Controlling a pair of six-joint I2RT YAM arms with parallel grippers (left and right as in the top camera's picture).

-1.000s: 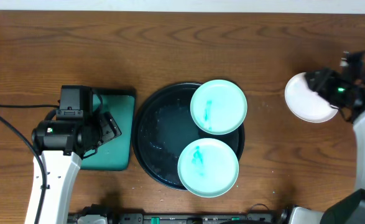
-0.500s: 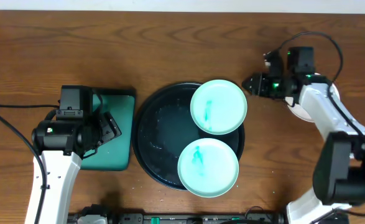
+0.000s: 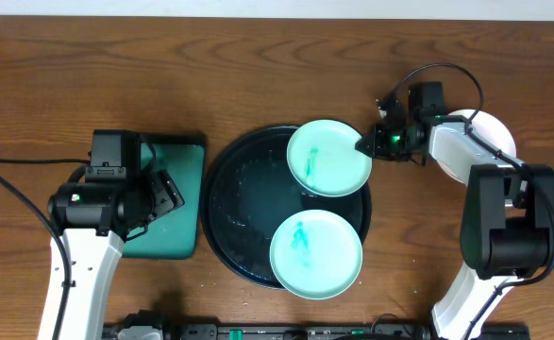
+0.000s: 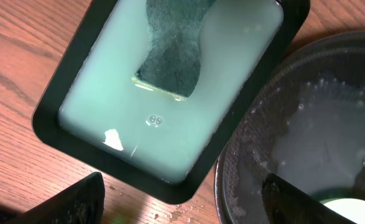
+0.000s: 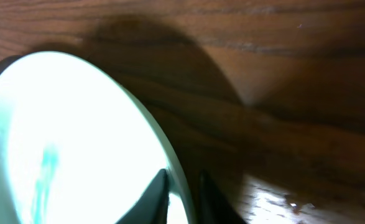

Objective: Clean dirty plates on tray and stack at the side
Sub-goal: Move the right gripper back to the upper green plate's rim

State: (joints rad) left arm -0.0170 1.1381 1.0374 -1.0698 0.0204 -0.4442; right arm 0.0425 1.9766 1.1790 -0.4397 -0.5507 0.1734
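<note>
On the black tray [image 3: 243, 203] lie two mint-green plates with teal smears, an upper plate [image 3: 328, 158] and a lower plate [image 3: 316, 253]. My right gripper [image 3: 363, 144] is shut on the upper plate's right rim. The right wrist view shows that plate [image 5: 64, 137] with its rim pinched between my gripper [image 5: 183, 199], one finger on each side. A white plate [image 3: 498, 137] lies on the table at the right, partly under my right arm. My left gripper [image 4: 188, 211] hangs open over the teal tray, holding nothing.
A rectangular teal tray [image 3: 187, 222] with soapy water and a dark sponge [image 4: 173, 50] stands left of the black tray. The black tray's floor is wet with suds. Cables trail at the far left and above my right arm.
My right gripper swung left from the white plate to the upper mint plate and closed on its rim; the plate shifted slightly left. The left arm has not moved.
</note>
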